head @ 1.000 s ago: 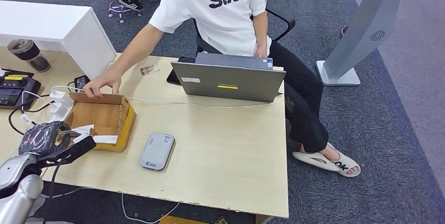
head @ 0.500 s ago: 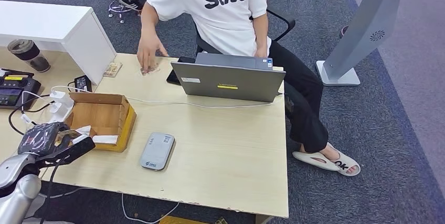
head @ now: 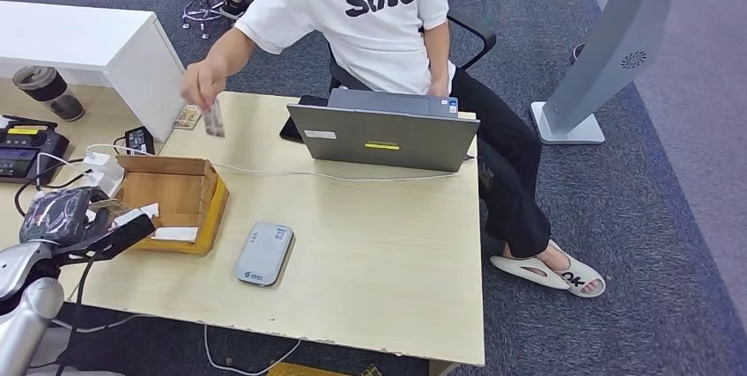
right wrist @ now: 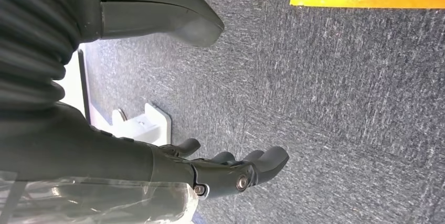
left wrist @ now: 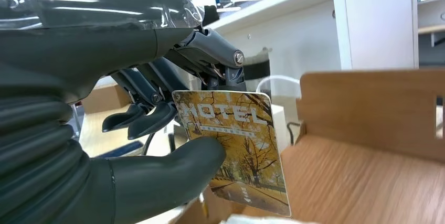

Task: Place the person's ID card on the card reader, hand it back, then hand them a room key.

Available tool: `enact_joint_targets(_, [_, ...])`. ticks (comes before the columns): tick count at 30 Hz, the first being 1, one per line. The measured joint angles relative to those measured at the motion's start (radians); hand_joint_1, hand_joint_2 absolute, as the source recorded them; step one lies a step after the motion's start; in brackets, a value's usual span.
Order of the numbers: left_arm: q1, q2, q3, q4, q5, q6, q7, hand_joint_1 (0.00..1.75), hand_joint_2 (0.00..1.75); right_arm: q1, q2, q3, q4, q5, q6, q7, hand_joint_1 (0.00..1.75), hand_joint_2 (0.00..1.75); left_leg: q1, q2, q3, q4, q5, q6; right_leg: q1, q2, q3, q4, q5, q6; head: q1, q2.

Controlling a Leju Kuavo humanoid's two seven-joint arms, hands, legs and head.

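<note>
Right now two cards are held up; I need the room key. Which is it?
The card printed HOTEL, pinched by the left hand; the person's hand holds the other.

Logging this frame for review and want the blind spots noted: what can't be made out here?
- Card in the person's hand: head view, motion-blurred; print unreadable.
- Room key: left wrist view, left hand's thumb covers part.
- Card reader: markings too small.
- Cardboard box: contents partly hidden by left hand.

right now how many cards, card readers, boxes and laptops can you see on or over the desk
cards: 3 (hotel key card pinched by the left hand; card in the person's hand; card lying on the desk by the white cabinet)
card readers: 1
boxes: 1
laptops: 1
total: 6
</note>
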Motion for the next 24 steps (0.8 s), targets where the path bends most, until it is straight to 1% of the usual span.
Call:
enact_joint_targets(4, [-0.056,0.019,-0.004,-0.020,-0.008,0.000,0.003,1.75,1.75,-0.001,0.000,0.000,0.000,0.003,-0.002,-0.002,0.00,1.75,0.001,0.000,0.000,0.000,0.001,0.001,0.000,0.000,0.000,0.000,0.000,0.000,0.000,0.000])
enact_joint_targets(13, [-0.210,0.080,-0.035,-0.047,-0.035,-0.037,0.022,1.75,1.75,-0.004,0.000,0.000,0.001,0.020,-0.005,-0.001,0.00,1.75,0.002,0.000,0.000,0.000,0.001,0.001,0.000,0.000,0.000,0.000,0.001,-0.001,0.000,0.000])
enact_joint_targets(21, [-0.290,0.099,-0.064,-0.052,-0.062,-0.039,0.050,1.75,1.75,-0.008,-0.001,0.000,0.004,0.022,-0.007,0.000,0.00,1.75,0.002,0.000,0.000,0.000,0.001,0.001,0.000,0.001,-0.001,0.000,0.001,-0.001,0.000,0.000])
enact_joint_targets(24, [-0.306,0.103,-0.072,-0.052,-0.068,-0.040,0.055,1.75,1.75,-0.009,-0.001,0.000,0.005,0.025,-0.007,0.000,0.00,1.75,0.002,0.001,0.000,0.000,0.001,0.001,0.000,0.001,-0.001,0.000,0.001,-0.001,0.000,0.000])
